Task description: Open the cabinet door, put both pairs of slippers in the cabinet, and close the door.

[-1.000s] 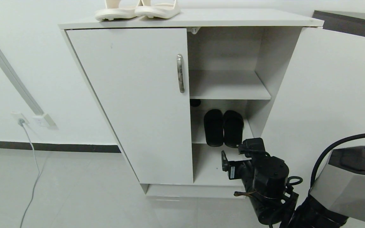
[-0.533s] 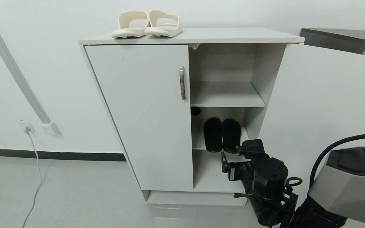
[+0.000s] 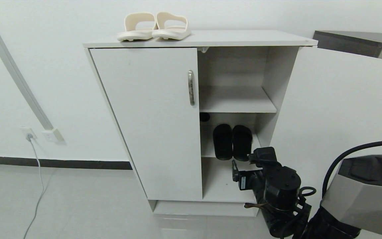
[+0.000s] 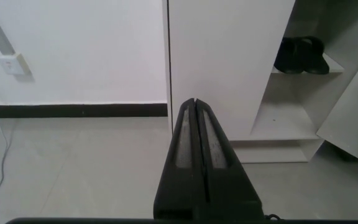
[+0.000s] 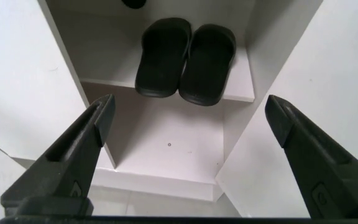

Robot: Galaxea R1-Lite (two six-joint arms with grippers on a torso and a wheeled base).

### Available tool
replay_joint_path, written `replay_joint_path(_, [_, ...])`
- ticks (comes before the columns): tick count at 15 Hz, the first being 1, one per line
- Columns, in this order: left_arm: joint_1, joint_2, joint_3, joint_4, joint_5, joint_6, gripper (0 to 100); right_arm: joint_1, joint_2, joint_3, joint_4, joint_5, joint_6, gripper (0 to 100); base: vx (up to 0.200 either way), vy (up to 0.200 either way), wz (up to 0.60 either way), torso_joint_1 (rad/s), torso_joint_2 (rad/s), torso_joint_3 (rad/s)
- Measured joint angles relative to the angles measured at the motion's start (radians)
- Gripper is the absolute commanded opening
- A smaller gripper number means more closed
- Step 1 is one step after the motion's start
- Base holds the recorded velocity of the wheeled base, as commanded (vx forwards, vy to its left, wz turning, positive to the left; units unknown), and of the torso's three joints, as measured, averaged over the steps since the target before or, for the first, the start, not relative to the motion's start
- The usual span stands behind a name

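Observation:
A white cabinet (image 3: 211, 37) stands against the wall. Its right door (image 3: 337, 109) is swung wide open, and its left door (image 3: 151, 116) with a metal handle (image 3: 190, 87) is closed. A pair of black slippers (image 3: 232, 142) lies side by side on the middle shelf, also seen as the black slippers (image 5: 185, 59) and black slippers (image 4: 300, 55). A pair of cream slippers (image 3: 154, 26) rests on the cabinet top. My right gripper (image 3: 244, 164) hangs open in front of the bottom compartment, its fingers (image 5: 73, 155) wide apart and empty. My left gripper (image 4: 194, 112) is shut, low, facing the closed door.
The upper shelf (image 3: 237, 99) and bottom shelf (image 3: 224, 186) are bare. A wall socket (image 3: 28, 135) with a grey cable (image 3: 35, 186) sits at the left. A dark-topped unit (image 3: 356, 38) stands behind the open door. Tiled floor (image 3: 78, 205) lies free at the left.
The head camera has drawn back and tilted up, so the cabinet looks smaller and the cream slippers show whole. The slippers, doors and right gripper keep their places.

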Motion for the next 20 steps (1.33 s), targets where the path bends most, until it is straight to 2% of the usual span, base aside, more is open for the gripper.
replay_joint_path(16, [0.000, 0.000, 0.000, 0.000, 0.000, -0.003, 0, -0.003, 0.000, 0.001, -0.014, 0.000, 0.000, 100, 0.000, 0.200, 0.00, 0.004, 0.00, 0.002])
replay_joint_path(20, [0.000, 0.000, 0.000, 0.000, 0.000, -0.003, 0, -0.001, -0.004, 0.010, -0.049, 0.010, -0.005, 100, 0.000, 0.000, 0.00, 0.000, 0.00, 0.000])
